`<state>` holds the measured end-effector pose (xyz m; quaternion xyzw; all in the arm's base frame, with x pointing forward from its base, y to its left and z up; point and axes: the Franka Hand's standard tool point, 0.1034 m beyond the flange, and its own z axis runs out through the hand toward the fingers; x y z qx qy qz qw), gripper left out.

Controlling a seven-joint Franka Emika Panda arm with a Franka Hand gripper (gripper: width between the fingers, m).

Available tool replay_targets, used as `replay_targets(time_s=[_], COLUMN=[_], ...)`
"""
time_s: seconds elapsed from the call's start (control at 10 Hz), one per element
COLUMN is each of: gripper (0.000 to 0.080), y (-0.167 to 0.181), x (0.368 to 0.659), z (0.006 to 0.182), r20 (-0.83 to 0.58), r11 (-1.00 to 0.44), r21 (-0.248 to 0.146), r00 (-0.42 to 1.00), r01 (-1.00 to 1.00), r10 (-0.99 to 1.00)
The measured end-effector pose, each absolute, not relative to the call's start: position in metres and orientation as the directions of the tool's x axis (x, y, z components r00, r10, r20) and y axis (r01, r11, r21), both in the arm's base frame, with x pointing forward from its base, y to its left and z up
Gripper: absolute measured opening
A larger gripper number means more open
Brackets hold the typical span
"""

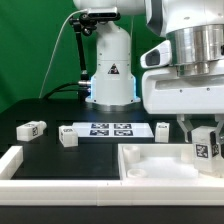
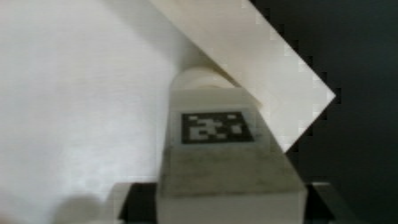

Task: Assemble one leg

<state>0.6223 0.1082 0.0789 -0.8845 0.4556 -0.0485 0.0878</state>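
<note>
On the black table [image 1: 60, 150], the gripper [image 1: 203, 150] pinches the leg [image 2: 217, 128] over the square piece [image 1: 150, 165]. Hold it vertical, align with a corner, lower slowly.

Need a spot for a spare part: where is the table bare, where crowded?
Bare black table lies camera-side of the marker board, between the white corner rail and the square piece. Crowded: the exterior view's right, where the tool holds a leg over that piece.

Warning triangle [image 1: 113, 70] on robot base [image 1: 108, 45] (lettering illegible)
</note>
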Motion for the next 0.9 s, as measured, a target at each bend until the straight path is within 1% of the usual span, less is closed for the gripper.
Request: replay_targets(time_s=[0.2, 0.4, 0.5, 0.6, 0.7, 0.8, 0.9], gripper=[0.0292, 0.0301, 0.0301, 0.0484, 0.0622, 0.0622, 0.0642], y=[0.1114, 0.1128, 0.1138, 0.1139, 0.1139, 0.1137, 0.1156], x=[0.6201, 0.6189, 0.6184, 0.6183, 0.6185, 0.6187, 0.6191], z=[0.0778, 0.0776, 0.0768, 0.0766, 0.0767, 0.0779, 0.0788], r20=[-0.046, -0.075, -0.075, -0.070, -0.060, -0.056, -0.049], r11=[-0.356, -0.256, -0.260, -0.289, -0.339, -0.397, -0.495], r21=[-0.189, -0.181, -0.181, -0.182, -0.186, -0.179, -0.165], r00=[0.370, 0.273, 0.277, 0.305, 0.356, 0.413, 0.508], r01=[-0.915, -0.950, -0.948, -0.940, -0.922, -0.900, -0.853], r10=[-0.928, -0.959, -0.958, -0.950, -0.933, -0.909, -0.860])
